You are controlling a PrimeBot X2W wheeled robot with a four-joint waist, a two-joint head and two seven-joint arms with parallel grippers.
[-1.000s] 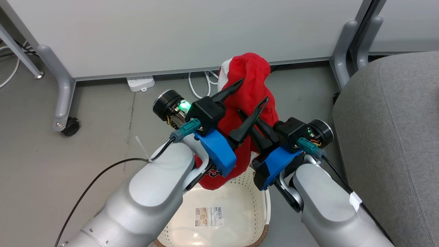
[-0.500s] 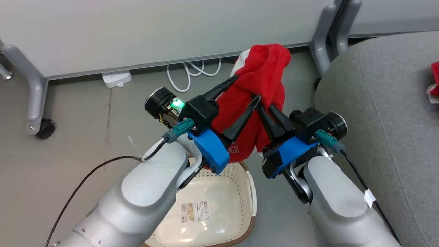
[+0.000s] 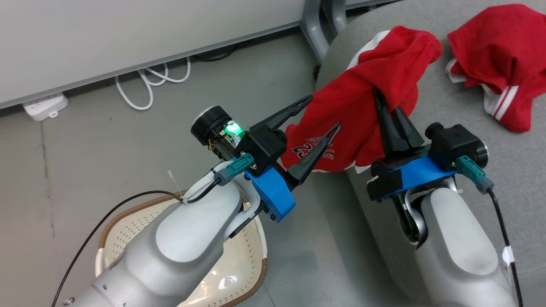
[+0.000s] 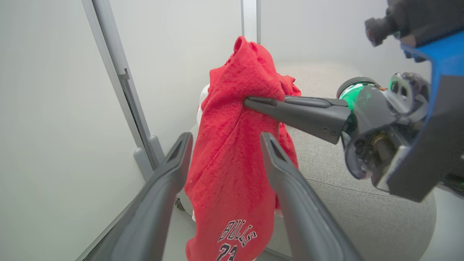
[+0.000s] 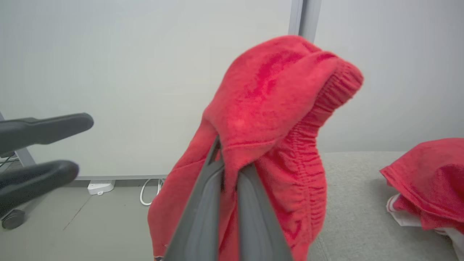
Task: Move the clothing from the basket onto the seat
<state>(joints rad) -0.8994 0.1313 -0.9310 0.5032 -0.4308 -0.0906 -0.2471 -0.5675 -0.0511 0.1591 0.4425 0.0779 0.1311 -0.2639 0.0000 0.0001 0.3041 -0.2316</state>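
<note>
My right gripper [image 3: 387, 102] is shut on a red garment [image 3: 362, 106] with a dark "23" print, and holds it up over the near-left edge of the grey seat [image 3: 469, 128]. The right wrist view shows the fingers pinching a fold [image 5: 228, 163] of that garment [image 5: 275, 98]. My left gripper [image 3: 325, 112] stands open just left of the hanging cloth and grips nothing; the garment [image 4: 232, 156] hangs beyond its fingertips [image 4: 186, 139]. Another red garment [image 3: 499, 42] with white stripes lies on the seat. The cream basket [image 3: 128, 213] sits on the floor at lower left, mostly behind my left arm.
A white partition runs along the back, with its grey foot [image 3: 313, 25] right beside the seat's corner. A white power strip [image 3: 42, 106] and looped white cable [image 3: 149, 83] lie on the grey floor by the partition. A black cable trails from my left wrist.
The camera has swung right, so the basket has shifted to lower left and more seat shows. The right gripper has carried the garment from above the basket to the seat's edge; the left stays open.
</note>
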